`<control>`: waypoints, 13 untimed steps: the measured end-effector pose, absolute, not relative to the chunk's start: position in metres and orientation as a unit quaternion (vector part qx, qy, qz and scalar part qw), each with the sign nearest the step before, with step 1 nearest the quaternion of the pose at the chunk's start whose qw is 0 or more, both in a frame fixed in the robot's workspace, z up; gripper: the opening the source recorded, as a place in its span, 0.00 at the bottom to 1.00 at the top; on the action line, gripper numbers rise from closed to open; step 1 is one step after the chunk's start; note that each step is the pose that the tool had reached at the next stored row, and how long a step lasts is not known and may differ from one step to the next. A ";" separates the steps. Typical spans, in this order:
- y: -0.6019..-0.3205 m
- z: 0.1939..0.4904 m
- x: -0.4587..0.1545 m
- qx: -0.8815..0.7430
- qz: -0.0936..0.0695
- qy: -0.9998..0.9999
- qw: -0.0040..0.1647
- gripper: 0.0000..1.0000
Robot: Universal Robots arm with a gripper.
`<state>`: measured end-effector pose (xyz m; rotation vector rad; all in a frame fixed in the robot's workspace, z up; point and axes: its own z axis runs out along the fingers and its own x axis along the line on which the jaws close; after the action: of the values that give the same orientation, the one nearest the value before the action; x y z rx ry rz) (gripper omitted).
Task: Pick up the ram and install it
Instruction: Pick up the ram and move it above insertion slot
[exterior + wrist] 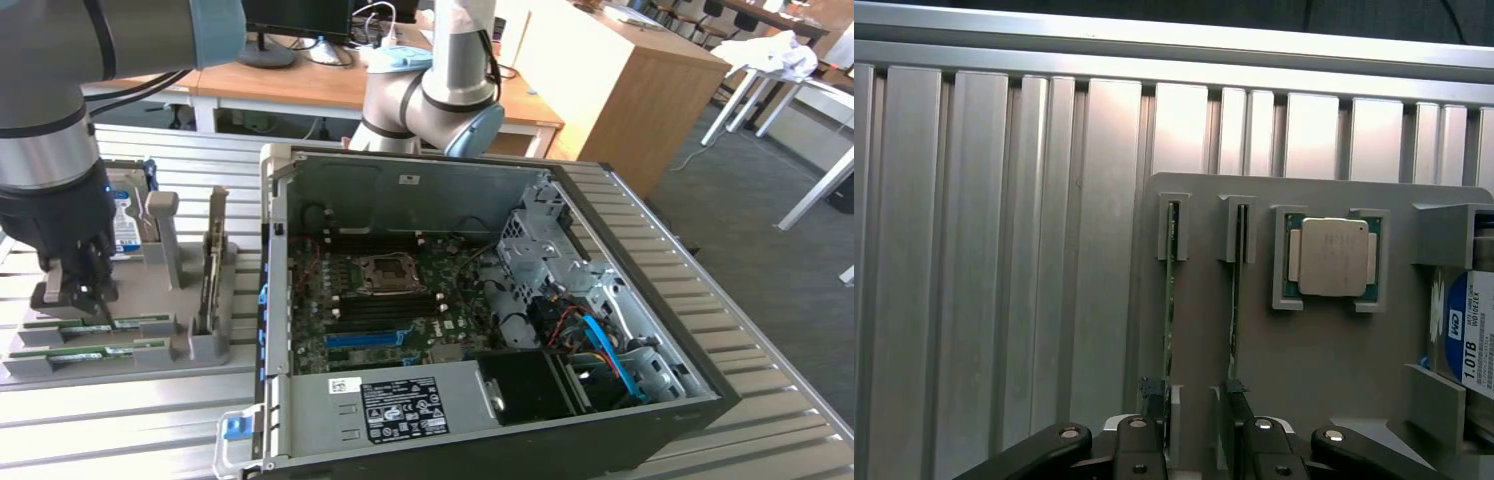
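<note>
Pincer: the pincer hangs low over one end of the grey holder, jaws parted and gripping nothing.
Ram: the ram is a green stick on edge in a holder slot. A second stick stands parallel in the next slot.
Key relation: in the wrist view both sticks' long axes run straight away from the pincer, in line with the finger faces. The ram lies in the gap just inside 1 finger, and the second stick lines up under the other. Whether either is touched, I cannot tell.
Holder contents: 2 sticks, a square silver processor in its own pocket, and a hard drive at the far side.
Computer case: the computer case lies open just beside the holder, toward the exterior view's right, with the motherboard inside. The ram is not yet installed, judging by its place.
Tabletop: the ribbed metal tabletop carries holder and case.
</note>
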<state>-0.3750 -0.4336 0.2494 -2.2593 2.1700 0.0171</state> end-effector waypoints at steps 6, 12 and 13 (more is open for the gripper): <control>-0.434 0.249 -0.375 -0.721 0.005 0.693 0.004 0.36; -0.434 0.244 -0.375 -0.721 0.005 0.693 0.004 0.36; -0.434 0.243 -0.375 -0.721 0.005 0.693 0.005 0.36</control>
<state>-0.3750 -0.4340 0.2425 -2.2594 2.1698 0.0171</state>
